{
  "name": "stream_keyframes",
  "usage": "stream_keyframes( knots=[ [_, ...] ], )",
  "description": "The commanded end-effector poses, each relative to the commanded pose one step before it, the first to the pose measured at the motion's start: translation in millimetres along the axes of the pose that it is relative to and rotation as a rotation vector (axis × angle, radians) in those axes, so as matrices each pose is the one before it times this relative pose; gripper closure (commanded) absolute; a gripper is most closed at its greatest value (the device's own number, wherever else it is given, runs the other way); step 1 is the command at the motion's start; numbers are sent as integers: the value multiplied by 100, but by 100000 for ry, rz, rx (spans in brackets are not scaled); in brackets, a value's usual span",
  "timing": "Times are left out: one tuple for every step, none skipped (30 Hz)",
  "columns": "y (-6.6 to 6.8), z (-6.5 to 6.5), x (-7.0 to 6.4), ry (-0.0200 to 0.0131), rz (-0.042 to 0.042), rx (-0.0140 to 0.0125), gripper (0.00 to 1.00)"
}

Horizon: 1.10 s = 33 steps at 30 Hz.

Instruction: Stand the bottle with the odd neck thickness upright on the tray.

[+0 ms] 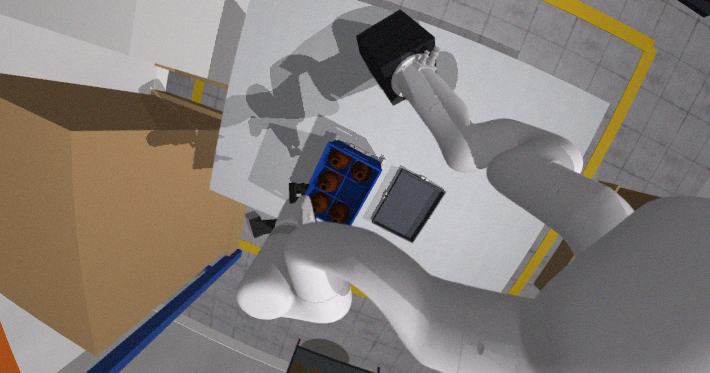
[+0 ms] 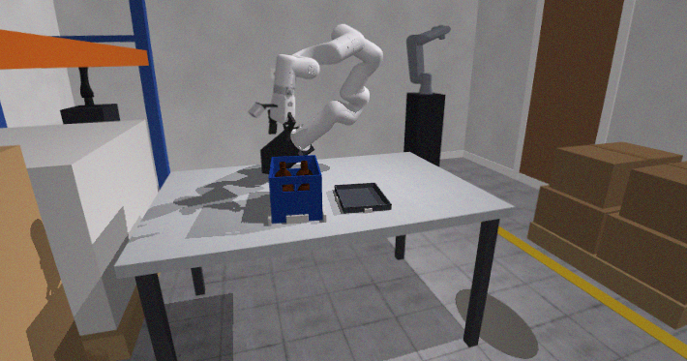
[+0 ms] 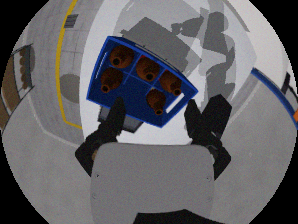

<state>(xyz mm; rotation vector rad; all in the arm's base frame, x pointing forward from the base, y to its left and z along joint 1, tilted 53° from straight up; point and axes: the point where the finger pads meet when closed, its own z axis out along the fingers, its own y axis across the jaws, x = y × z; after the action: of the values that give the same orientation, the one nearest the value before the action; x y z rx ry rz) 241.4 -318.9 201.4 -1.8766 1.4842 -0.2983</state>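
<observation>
The blue crate (image 1: 353,191) (image 2: 296,207) (image 3: 132,102) stands level on the table. Several brown bottles stand in it, among them one at a corner (image 1: 338,160) (image 3: 120,57); the middle compartment on the tray side holds none. No difference in neck thickness can be told at this size. The dark tray (image 1: 407,205) (image 2: 360,197) (image 3: 131,123) lies flat beside the crate, with no bottle on it. My gripper (image 2: 282,126) (image 3: 155,105) is open and empty, above the height of the crate. In the top view the arm partly hides the gripper and the crate's near end.
The black arm base (image 1: 395,43) (image 2: 278,153) stands on the table (image 1: 480,223) (image 2: 426,187) behind the crate. A large cardboard box (image 1: 150,213) is at the left in the top view. A blue rack post (image 2: 147,80) rises left of the table.
</observation>
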Motion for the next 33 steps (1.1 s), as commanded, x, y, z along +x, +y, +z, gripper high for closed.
stream_keyframes(
  knots=[
    [1,-172,127,25,-614,500,0],
    [0,0,0,0,0,0,0],
    [0,0,0,0,0,0,0],
    [0,0,0,0,0,0,0],
    [0,0,0,0,0,0,0],
    [27,914,-232,-1550,-3224,2189,0],
    [15,830,-225,-1357,-2886,2006,0],
    [0,0,0,0,0,0,0],
    [0,0,0,0,0,0,0],
    [0,0,0,0,0,0,0],
    [0,0,0,0,0,0,0],
    [0,0,0,0,0,0,0],
    [0,0,0,0,0,0,0],
    [0,0,0,0,0,0,0],
    [4,744,-212,-1176,-2555,1813,0],
    [-3,658,-195,-1007,-2231,1612,0],
    [-8,571,-175,-850,-1919,1408,0],
    [-11,486,-153,-706,-1620,1205,0],
    [-12,404,-130,-575,-1338,1006,0],
    [0,0,0,0,0,0,0],
    [0,0,0,0,0,0,0],
    [-11,326,-106,-456,-1074,815,0],
    [-10,254,-84,-350,-832,635,0],
    [-8,188,-63,-256,-615,472,0],
    [-6,130,-44,-176,-425,327,0],
    [-4,82,-27,-110,-265,205,0],
    [-2,43,-15,-58,-140,109,0],
    [-1,16,-6,-22,-53,41,0],
    [0,2,-1,-3,-8,6,0],
    [0,0,0,0,0,0,0],
    [0,0,0,0,0,0,0],
    [0,0,0,0,0,0,0],
    [0,0,0,0,0,0,0]
  ],
)
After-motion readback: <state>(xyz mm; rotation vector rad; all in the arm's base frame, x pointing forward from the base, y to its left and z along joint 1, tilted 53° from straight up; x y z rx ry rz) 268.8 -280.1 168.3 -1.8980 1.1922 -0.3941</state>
